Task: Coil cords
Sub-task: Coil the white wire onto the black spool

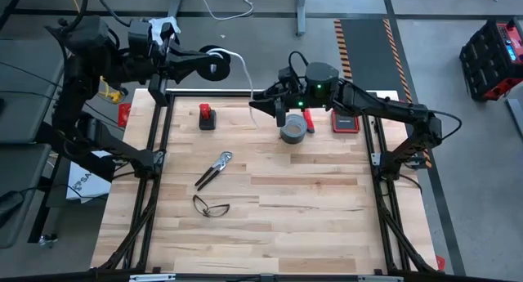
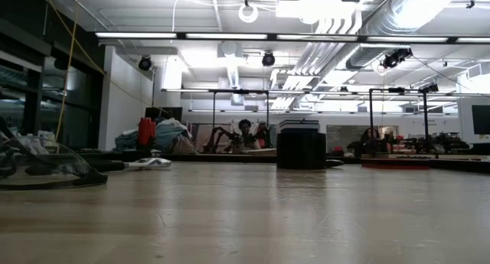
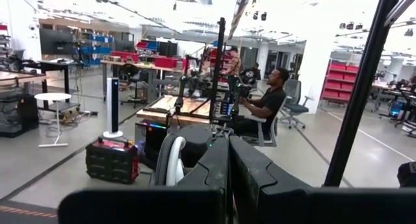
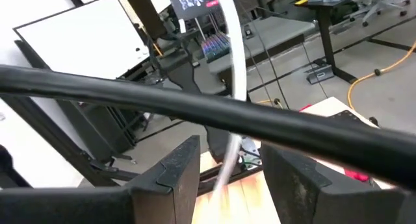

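A small black round spool with thin white cord wound on it is held up past the table's far edge by my left gripper, which is shut on it. The spool also shows in the left wrist view. A free length of the white cord runs from the spool toward my right gripper, and its end hangs over the table's far part. My right gripper is open. The cord passes between its two fingers, and I cannot tell whether it touches them. My left gripper holds the black spool at its side between its two nearly closed fingers. The fingers lie about level and point toward the table's right. The spool is lifted clear, above the table's far frame bar. The exact place of contact is hidden by the fingers.
On the table are a grey tape roll, a red-and-black item, a red-handled tool, a red-and-black box, pliers and glasses. A black cable crosses in front of my right gripper.
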You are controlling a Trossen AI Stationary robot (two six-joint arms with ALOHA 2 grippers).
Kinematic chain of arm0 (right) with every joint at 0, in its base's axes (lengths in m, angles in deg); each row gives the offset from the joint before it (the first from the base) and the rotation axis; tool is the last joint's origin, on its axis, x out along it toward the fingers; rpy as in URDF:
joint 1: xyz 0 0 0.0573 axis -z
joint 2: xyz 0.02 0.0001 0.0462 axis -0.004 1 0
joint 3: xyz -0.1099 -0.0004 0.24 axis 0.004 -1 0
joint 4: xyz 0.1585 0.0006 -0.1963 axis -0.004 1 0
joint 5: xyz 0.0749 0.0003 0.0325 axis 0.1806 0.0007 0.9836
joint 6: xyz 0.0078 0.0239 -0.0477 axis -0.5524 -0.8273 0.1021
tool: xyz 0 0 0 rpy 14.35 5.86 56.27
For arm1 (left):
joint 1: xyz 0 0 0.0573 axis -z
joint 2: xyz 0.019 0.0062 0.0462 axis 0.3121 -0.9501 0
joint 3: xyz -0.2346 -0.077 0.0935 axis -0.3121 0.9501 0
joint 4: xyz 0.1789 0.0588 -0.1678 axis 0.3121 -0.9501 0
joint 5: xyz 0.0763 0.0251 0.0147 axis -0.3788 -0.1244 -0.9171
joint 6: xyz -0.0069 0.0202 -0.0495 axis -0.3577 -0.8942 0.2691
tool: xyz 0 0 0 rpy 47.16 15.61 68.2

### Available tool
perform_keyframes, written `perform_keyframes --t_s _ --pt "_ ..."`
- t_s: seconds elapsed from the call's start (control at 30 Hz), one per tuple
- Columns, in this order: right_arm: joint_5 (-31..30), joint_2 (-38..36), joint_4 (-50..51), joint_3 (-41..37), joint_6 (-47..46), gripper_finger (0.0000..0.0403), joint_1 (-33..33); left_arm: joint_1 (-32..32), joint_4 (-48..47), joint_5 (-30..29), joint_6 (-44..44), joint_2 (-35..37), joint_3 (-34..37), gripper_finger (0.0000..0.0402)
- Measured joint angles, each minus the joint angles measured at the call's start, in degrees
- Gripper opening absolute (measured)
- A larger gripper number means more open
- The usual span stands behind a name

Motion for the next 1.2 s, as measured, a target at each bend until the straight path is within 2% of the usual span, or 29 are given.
perform_keyframes --t_s 0.3,0.53,0.83,1.1,1.2 --pt "-0.17 -0.02 -0.07 0.00 0.08 0.0151 0.00 0.00 -0.01 0.04 0.43 -0.03 0.00 0.0000" --pt "-0.66 -0.02 -0.83 0.00 0.17 0.0096 -0.01 0.00 -0.04 0.04 0.45 -0.03 0.00 0.0000" --pt "-0.81 -0.04 -1.73 0.00 1.05 0.0077 -0.15 0.00 -0.04 0.02 0.52 -0.03 0.00 0.0000" --pt "-2.25 -0.04 -1.73 0.00 2.06 0.0008 -0.20 0.00 -0.04 0.00 0.52 -0.03 0.00 0.0000" --pt "-2.32 -0.04 -1.73 0.00 3.69 0.0004 -0.45 0.00 -0.05 -0.31 0.52 -0.03 0.00 0.0000"
